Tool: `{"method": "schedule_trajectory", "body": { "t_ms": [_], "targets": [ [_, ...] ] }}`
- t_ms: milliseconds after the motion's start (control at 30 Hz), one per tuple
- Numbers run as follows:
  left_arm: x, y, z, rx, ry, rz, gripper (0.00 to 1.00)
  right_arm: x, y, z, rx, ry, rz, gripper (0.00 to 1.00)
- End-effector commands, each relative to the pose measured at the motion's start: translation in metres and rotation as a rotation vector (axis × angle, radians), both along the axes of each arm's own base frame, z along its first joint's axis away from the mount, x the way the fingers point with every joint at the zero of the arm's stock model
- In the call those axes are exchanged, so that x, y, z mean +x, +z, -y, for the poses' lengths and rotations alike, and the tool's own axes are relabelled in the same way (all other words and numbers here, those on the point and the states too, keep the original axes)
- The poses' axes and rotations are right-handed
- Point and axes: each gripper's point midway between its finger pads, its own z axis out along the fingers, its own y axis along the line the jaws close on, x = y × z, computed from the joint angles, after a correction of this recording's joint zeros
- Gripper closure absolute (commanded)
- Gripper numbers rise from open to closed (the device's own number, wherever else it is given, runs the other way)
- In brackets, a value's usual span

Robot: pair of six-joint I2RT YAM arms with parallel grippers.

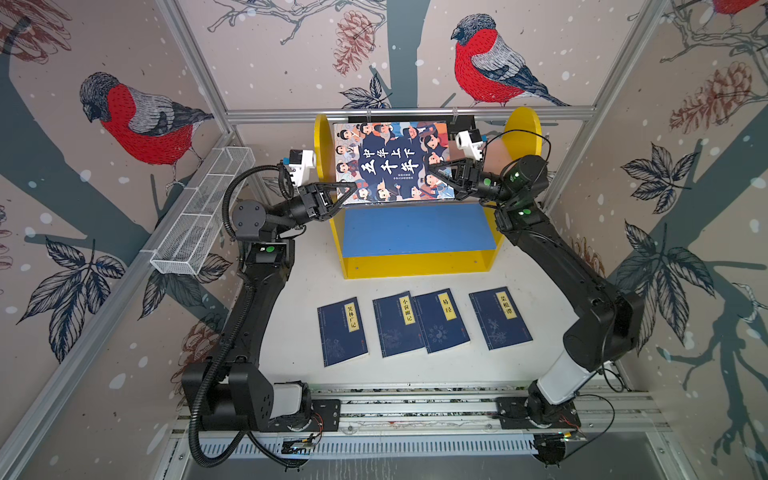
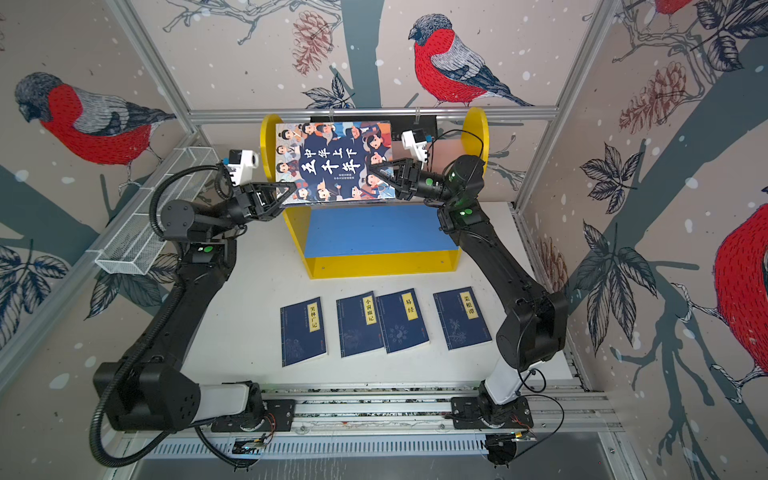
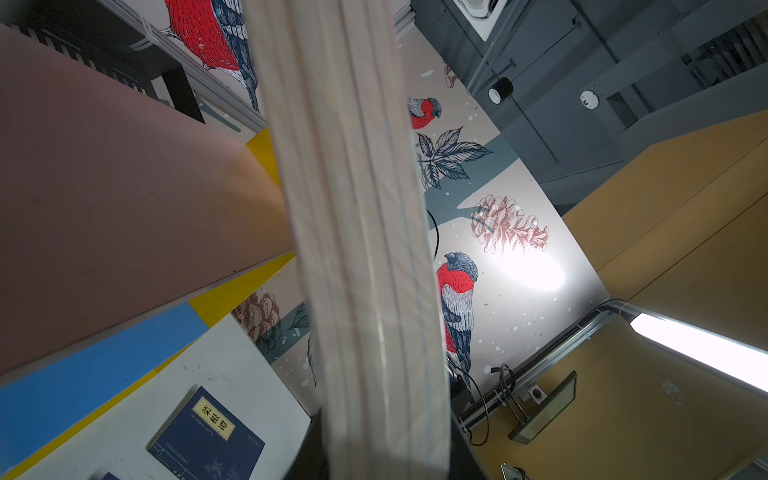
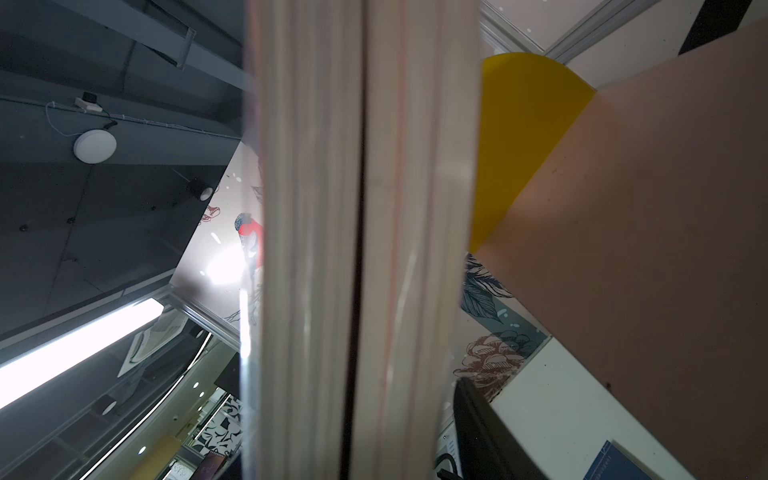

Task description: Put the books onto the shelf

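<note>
while both arms are reaching inward, the left claw (image 1: 352, 185) is pinching the thick face-illustrated book (image 1: 390, 162) by its left edge; for the right claw (image 1: 432, 167) i cannot tell.

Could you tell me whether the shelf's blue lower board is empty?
Empty where visible: the blue lower board lies bare in both top views.

The large book (image 1: 390, 162) seemingly rests on the shelf (image 1: 415, 266); four thin books (image 1: 440, 322) lie before it.
</note>
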Motion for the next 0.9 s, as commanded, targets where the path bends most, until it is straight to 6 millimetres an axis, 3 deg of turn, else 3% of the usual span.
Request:
{"method": "schedule_trajectory", "body": {
  "t_ms": [0, 433, 600, 767, 800, 867],
  "targets": [
    [-0.006, 0.029, -0.007, -0.057, 0.057, 0.136, 1.00, -0.010, 0.006, 0.006, 0.018, -0.001, 0.045, 0.48],
    [0.007, 0.018, -0.008, -0.043, 0.082, 0.115, 1.00, -0.021, -0.007, 0.008, 0.003, 0.002, 0.011, 0.62],
    [0.001, 0.015, -0.002, -0.037, 0.037, 0.119, 1.00, -0.021, -0.010, 0.005, -0.003, 0.005, 0.002, 0.64],
    [0.011, 0.002, -0.002, -0.014, 0.071, 0.078, 1.00, -0.018, -0.011, 0.000, -0.003, -0.002, -0.022, 0.89],
    [0.013, 0.000, -0.003, -0.011, 0.077, 0.073, 0.85, -0.017, -0.011, 0.000, -0.002, -0.006, -0.027, 0.92],
    [0.013, -0.003, -0.003, -0.005, 0.085, 0.074, 0.67, -0.015, -0.009, 0.001, -0.002, -0.020, -0.035, 0.98]
  ]
}}
